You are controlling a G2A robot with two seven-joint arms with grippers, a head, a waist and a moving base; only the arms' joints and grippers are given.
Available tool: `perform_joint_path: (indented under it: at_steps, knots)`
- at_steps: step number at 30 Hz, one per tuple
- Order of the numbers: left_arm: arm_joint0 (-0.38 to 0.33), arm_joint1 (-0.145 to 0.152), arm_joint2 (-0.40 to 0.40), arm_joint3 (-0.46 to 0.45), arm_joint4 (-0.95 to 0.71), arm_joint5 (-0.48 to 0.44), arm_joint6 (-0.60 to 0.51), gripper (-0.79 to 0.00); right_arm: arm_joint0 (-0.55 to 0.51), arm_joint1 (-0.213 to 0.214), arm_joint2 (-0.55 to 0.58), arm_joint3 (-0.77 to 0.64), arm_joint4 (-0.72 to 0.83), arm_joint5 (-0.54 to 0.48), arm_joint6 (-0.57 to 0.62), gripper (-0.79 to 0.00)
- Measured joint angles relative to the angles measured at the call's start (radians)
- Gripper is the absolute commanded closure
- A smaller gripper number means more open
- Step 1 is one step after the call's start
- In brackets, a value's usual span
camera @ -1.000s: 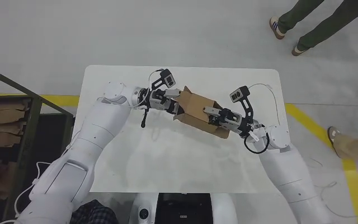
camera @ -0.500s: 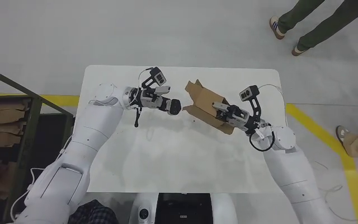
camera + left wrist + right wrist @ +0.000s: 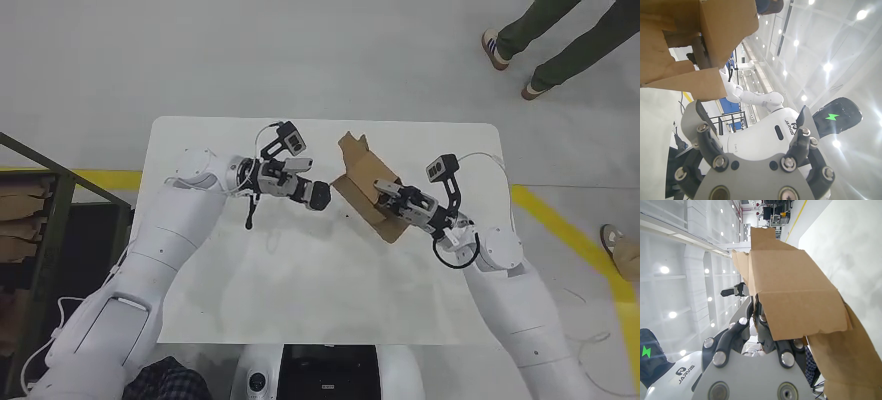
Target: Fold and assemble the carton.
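A brown cardboard carton [image 3: 362, 182], partly opened with flaps sticking out, hangs tilted above the middle-right of the white table [image 3: 250, 280]. My right gripper [image 3: 388, 192] is shut on one of its walls from the right; in the right wrist view the fingers [image 3: 755, 313] pinch the carton's [image 3: 797, 294] edge. My left gripper [image 3: 319, 195] is just left of the carton, a small gap away. In the left wrist view it [image 3: 751, 113] stands open and holds nothing, with the carton [image 3: 715, 28] ahead of its fingertips.
A metal rack [image 3: 30, 200] with brown stacked material stands off the table's left edge. The front half of the table is bare. A cable [image 3: 490, 170] loops near the right arm at the table's right edge.
The left gripper drew away from the carton. The right arm carried it right and tilted it more upright. The left gripper has since crept back toward it.
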Motion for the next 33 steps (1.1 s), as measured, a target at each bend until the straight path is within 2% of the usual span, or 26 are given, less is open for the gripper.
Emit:
perform_joint_path:
  at_steps: [33]
  knots:
    - [0.010, -0.004, -0.021, 0.005, 0.005, 0.005, 0.000, -0.785, 0.039, -0.002, -0.047, -0.005, -0.042, 0.014, 0.130, 0.000]
